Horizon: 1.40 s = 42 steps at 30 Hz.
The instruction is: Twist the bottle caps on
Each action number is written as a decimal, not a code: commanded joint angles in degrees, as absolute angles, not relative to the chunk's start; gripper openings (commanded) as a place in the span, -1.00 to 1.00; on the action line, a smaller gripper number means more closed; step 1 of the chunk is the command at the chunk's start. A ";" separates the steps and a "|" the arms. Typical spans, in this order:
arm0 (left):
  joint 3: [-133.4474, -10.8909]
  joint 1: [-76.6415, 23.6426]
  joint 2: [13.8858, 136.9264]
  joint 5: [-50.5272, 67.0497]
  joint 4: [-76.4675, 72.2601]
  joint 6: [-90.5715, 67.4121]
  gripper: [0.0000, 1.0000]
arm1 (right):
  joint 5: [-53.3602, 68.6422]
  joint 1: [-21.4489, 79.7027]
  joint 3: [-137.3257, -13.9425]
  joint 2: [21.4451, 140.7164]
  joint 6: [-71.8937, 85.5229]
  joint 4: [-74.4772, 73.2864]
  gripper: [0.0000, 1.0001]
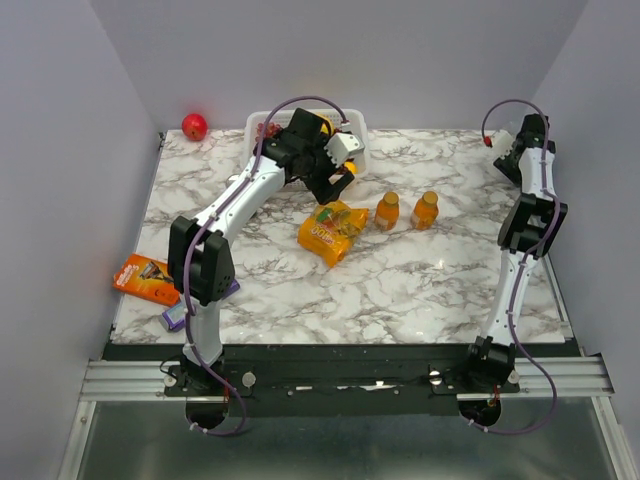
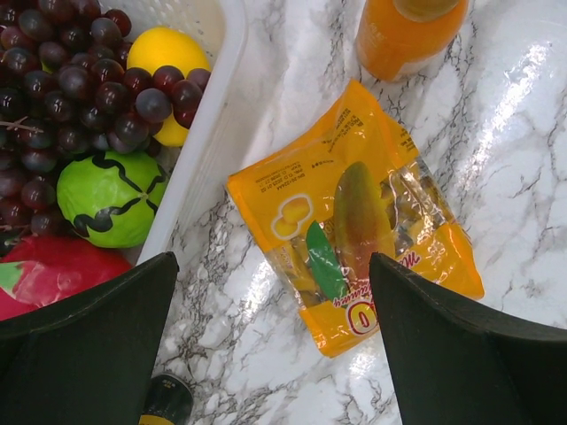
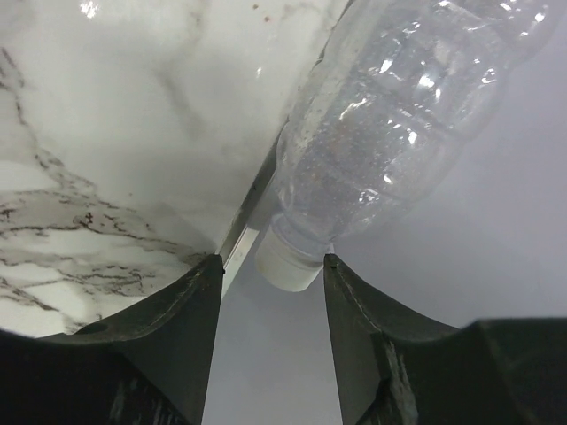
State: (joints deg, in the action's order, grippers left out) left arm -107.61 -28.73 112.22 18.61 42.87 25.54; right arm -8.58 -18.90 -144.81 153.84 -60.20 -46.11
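TWO TOOLS, TWO TARGETS: At the far right corner of the table [image 1: 420,270], the right tool [image 3: 273,261] stands with its fingers apart on either side of the white cap [image 3: 288,263] of the clear bottle [image 3: 407,115]. A gap shows on one side of the cap, so nothing is clamped. Seen from the right wrist, the bottle's long axis runs from the cap at 6 o'clock, right at the fingertips, up to the body at 1 o'clock, alongside the table's edge line. Whether it rests on the table or leans on the wall [image 3: 461,301] cannot be told. A twist would likely depend on that alignment, with the cap facing straight into the tool's opening. The left tool [image 2: 270,266], also apart and empty, hovers over a mango snack packet [image 2: 354,230] beside the white basket [image 2: 208,150] of grapes [image 2: 71,88]. The two orange juice bottles [image 1: 387,211] stand upright at about 4 o'clock from it in the overhead view. The left arm [image 1: 240,195] is nearer to them than the right arm [image 1: 525,225]. Their golden tops [image 2: 427,7] look in place, though how tight cannot be judged.
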 commanded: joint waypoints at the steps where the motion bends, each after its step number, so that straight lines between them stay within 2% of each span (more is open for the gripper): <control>1: -109.08 -28.30 113.03 17.57 44.12 25.93 0.97 | -10.46 -19.95 -146.78 156.44 -65.64 -50.10 0.10; 7: -108.63 -28.30 112.76 17.14 43.86 25.58 0.97 | -16.16 -20.47 -146.78 157.85 -71.87 -45.19 0.13; 9: -108.63 -28.30 112.33 16.88 43.51 25.40 0.97 | -14.60 -21.35 -147.04 158.03 -73.12 -44.31 0.20; 13: -108.37 -28.30 112.50 17.05 43.42 25.31 0.97 | -14.24 -21.27 -145.72 157.59 -76.02 -44.29 0.20; 17: -108.89 -28.30 113.20 16.96 42.72 24.79 0.97 | -12.83 -21.44 -145.55 157.41 -77.08 -44.91 -0.01; 22: -109.51 -28.48 113.82 17.14 42.89 24.70 0.97 | -9.67 -22.15 -143.00 155.49 -77.52 -44.47 -0.10; 25: -109.51 -28.48 113.91 17.14 43.07 24.79 0.97 | -8.53 -22.41 -140.29 154.43 -77.87 -43.69 -0.38; 26: -109.60 -28.48 114.08 17.14 43.07 24.79 0.97 | -8.26 -22.41 -138.79 153.03 -78.65 -43.16 -0.55; 30: -109.95 -28.48 114.61 17.40 43.07 24.70 0.97 | -6.25 -22.15 -127.20 147.23 -80.85 -32.65 -0.87; 35: -110.83 -28.48 114.96 17.58 43.68 25.05 0.97 | -5.98 -20.22 -123.93 144.68 -81.65 -31.20 -0.94; 42: -109.43 -28.30 114.52 18.37 43.24 24.87 0.97 | -2.91 -15.83 -110.41 131.24 -79.02 -27.51 -0.95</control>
State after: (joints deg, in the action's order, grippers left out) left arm -108.99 -28.40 114.45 18.35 42.98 25.26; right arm -8.03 -19.68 -115.68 139.90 -80.62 -28.40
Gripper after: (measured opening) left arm 0.985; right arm 0.427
